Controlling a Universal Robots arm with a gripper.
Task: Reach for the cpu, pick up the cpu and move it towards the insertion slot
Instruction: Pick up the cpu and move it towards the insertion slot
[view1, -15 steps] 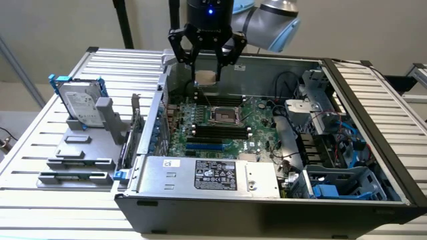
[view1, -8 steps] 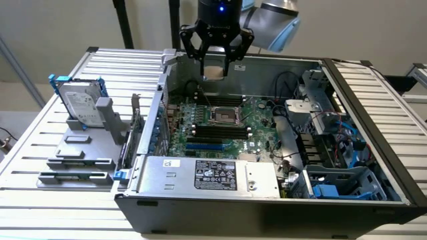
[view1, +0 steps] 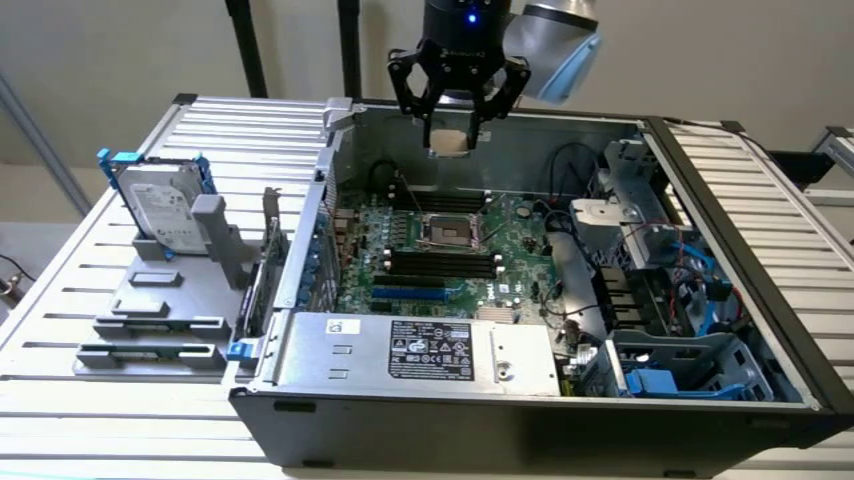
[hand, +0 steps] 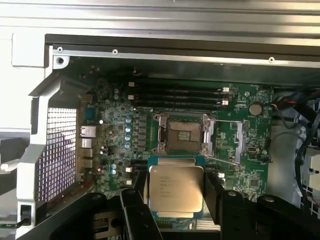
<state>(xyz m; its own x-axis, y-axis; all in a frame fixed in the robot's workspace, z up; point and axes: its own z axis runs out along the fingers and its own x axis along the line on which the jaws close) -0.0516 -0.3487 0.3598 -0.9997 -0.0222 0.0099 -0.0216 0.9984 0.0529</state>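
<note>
Clamped between the fingers, the cpu is held level above the motherboard; the insertion slot lies at twelve o'clock from it.

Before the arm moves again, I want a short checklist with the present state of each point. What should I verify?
1. The cpu is held in the claw: ok.
2. The cpu is lifted above the motherboard, touching nothing else: ok.
3. The insertion slot is uncovered, with nothing lying in it: ok.
4. The cpu sits level between the fingers: ok, as the wrist view shows it.
5. The cpu's corner marks match the slot: cannot tell.
</note>
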